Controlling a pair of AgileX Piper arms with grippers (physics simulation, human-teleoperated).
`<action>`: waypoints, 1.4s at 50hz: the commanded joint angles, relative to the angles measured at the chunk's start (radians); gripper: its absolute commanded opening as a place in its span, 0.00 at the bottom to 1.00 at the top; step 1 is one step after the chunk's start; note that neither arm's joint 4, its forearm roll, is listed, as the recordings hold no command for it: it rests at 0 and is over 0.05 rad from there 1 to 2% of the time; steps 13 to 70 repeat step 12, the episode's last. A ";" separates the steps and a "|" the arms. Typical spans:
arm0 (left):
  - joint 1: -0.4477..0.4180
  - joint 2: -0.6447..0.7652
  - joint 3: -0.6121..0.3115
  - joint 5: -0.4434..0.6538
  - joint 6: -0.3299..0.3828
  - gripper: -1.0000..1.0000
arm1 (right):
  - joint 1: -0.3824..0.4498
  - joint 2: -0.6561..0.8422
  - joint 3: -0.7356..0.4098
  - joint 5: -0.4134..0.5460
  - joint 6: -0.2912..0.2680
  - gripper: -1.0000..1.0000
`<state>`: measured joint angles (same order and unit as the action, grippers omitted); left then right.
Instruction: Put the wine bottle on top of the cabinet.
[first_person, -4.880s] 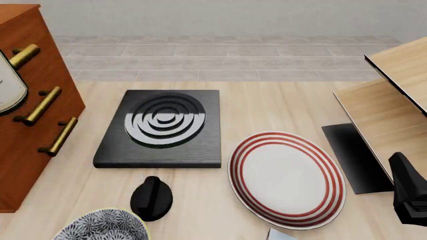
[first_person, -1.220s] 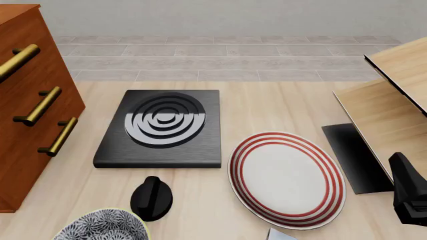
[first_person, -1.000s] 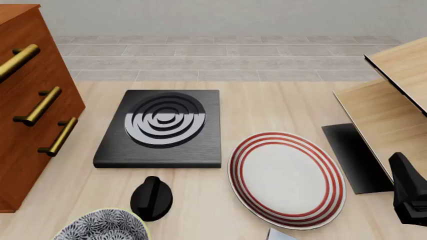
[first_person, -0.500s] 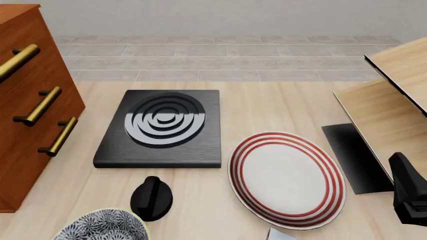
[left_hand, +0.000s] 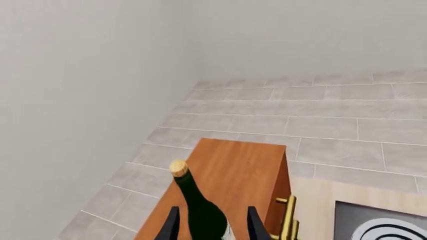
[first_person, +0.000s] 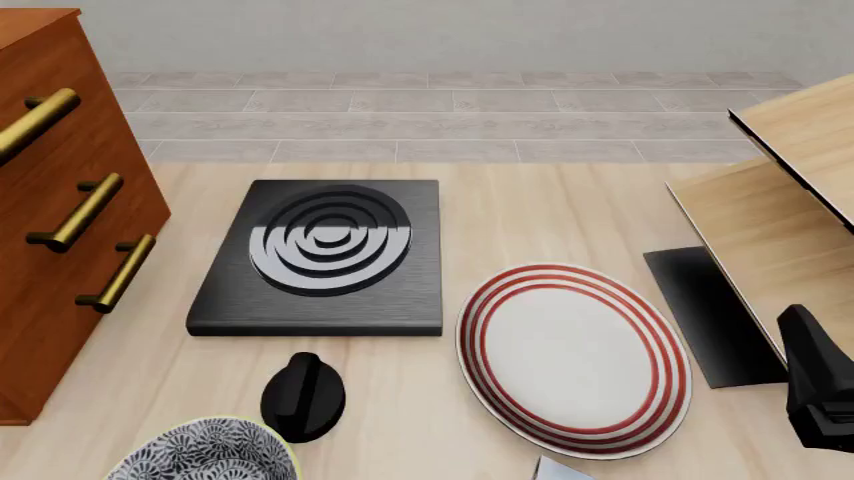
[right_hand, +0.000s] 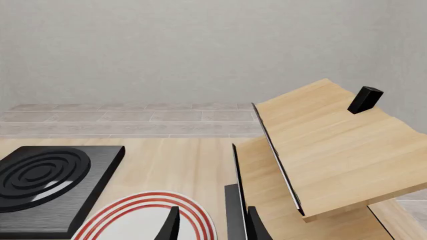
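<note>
Wine bottle: upright above cabinet top | left end effector: fingers flank its body, contact unconfirmed | handling: glass, heavy, slippery, fragile, top-heavy; grip the wide body | right end effector: open, empty

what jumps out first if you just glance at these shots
In the left wrist view, the wine bottle stands between the left gripper's fingers, over the cabinet's wooden top. On the table in the front view, the red-ringed plate lies right of the black stove plate, with the cabinet's brass handles at the far left.
</note>
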<state>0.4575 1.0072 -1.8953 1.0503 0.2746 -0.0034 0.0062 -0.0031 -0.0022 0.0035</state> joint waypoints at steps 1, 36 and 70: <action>-0.047 -0.050 -0.059 0.076 -0.013 1.00 | 0.000 0.000 0.000 0.000 0.000 1.00; -0.139 -0.113 -0.087 0.142 -0.018 1.00 | 0.000 0.000 0.000 0.000 0.000 1.00; -0.139 -0.113 -0.087 0.142 -0.018 1.00 | 0.000 0.000 0.000 0.000 0.000 1.00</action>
